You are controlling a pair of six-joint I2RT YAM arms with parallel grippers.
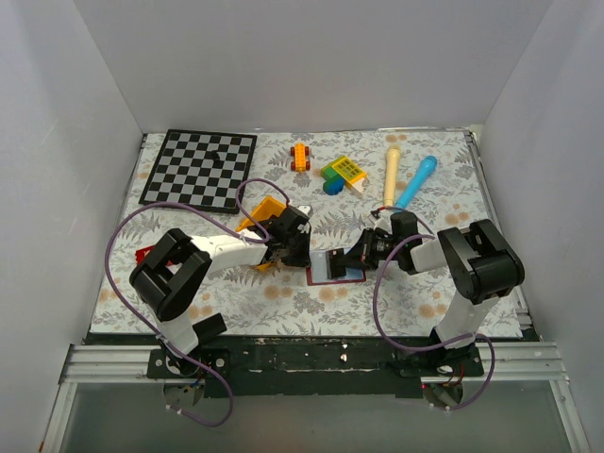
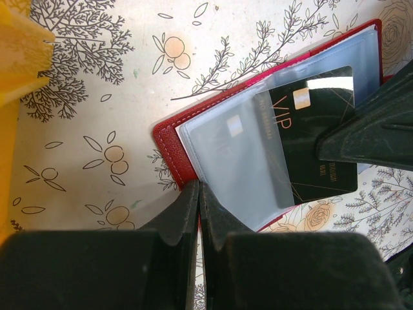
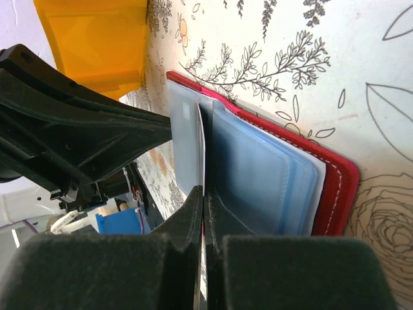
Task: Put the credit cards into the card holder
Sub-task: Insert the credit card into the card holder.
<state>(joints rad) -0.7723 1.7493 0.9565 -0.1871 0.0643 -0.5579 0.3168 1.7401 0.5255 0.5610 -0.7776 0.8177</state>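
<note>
Maroon card holder (image 2: pixel 169 145), glossy black credit card (image 2: pixel 310 174)

Blk/wht arms (image 1: pixel 175 274), purple cables (image 1: pixel 107 260)

We see a dark red card holder (image 2: pixel 169 145) with white stitching and pale blue translucent pockets, and in it a black credit card (image 2: pixel 322 110) lettered VIP in gold. The tablecloth (image 1: pixel 283 302) is cream, printed with grey branches and orange fruit. At the far left is a black-and-white checkerboard (image 1: pixel 200 170), nearer a yellow bin (image 1: pixel 262 211), and at the far right a blue stick (image 1: pixel 416 181)
</note>
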